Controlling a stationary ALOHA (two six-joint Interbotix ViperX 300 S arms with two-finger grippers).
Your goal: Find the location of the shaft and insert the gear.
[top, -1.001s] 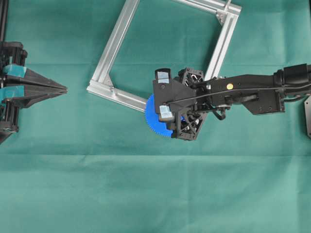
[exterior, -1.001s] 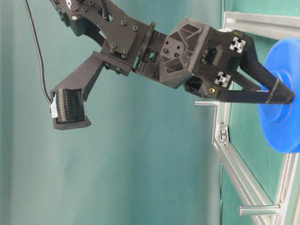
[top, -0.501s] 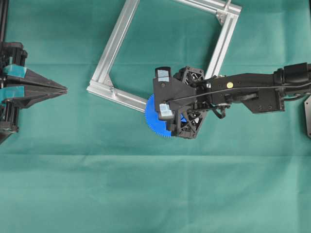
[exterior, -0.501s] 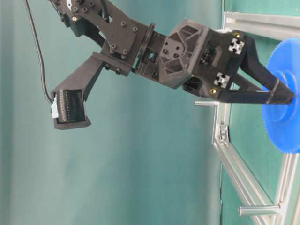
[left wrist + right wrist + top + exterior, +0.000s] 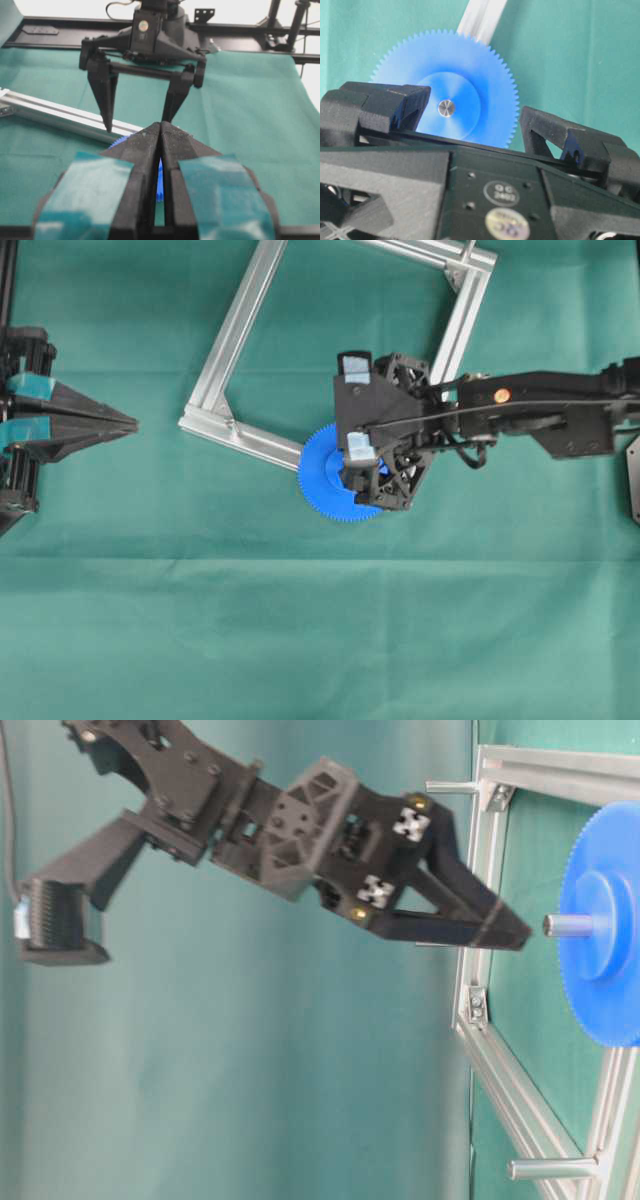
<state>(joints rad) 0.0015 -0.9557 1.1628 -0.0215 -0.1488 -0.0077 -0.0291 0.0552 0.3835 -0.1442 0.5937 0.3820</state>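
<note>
Right hand (image 5: pixel 515 930) apart; blue toothed gear (image 5: pixel 605 925) on shaft (image 5: pixel 566 925)

**Open cloth on three sides, frame beneath the gear**

The frame (image 5: pixel 243 335) is lying beneath the gear, blocking no approach from above. The right gripper (image 5: pixel 525 932), jaws spread wide, is hanging over the gear, clear of the shaft (image 5: pixel 566 926) sticking up through the hub. Bare desk (image 5: pixel 320 640) is lying open below and toward the left gripper (image 5: pixel 130 423).

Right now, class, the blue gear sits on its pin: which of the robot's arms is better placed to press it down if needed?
Right. The right gripper hangs open just above the gear and shaft; the left gripper sits shut far off.
</note>
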